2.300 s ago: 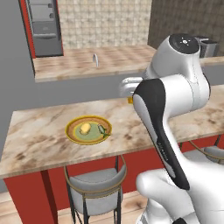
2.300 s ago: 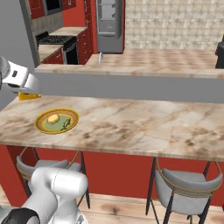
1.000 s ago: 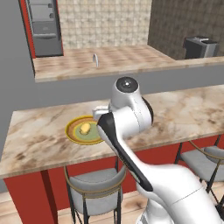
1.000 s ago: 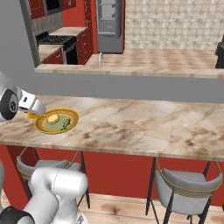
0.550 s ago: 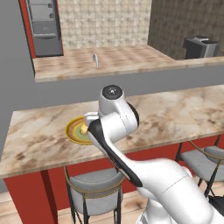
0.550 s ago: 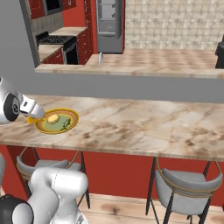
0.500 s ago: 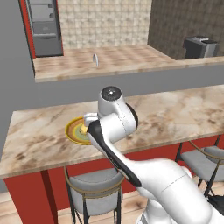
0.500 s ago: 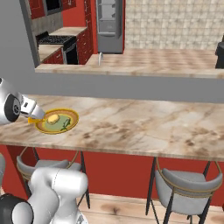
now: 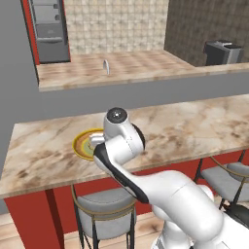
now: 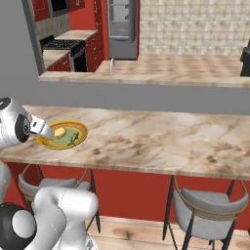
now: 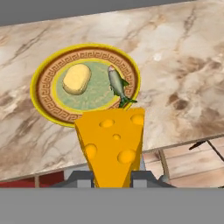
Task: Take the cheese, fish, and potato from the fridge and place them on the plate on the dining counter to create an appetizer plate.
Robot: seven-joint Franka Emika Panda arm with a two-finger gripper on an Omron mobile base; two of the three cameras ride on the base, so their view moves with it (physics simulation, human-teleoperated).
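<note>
Orange-yellow, hole-pocked, the wedge of cheese (image 11: 113,146) is pinched between the fingers of the two-finger gripper (image 11: 113,177), held in the air over the near edge of the beige-brown marbled dining counter (image 11: 183,83). Just beyond it, the round plate with the golden-yellow rim and pale green centre (image 11: 43,94) is seen resting on that counter. On the plate, the rounded pale yellow potato (image 11: 77,79) and the slim grey-green fish (image 11: 117,85) are laid side by side, slightly apart. Grey-seated stools (image 10: 207,207) are tucked under the counter's red base.
</note>
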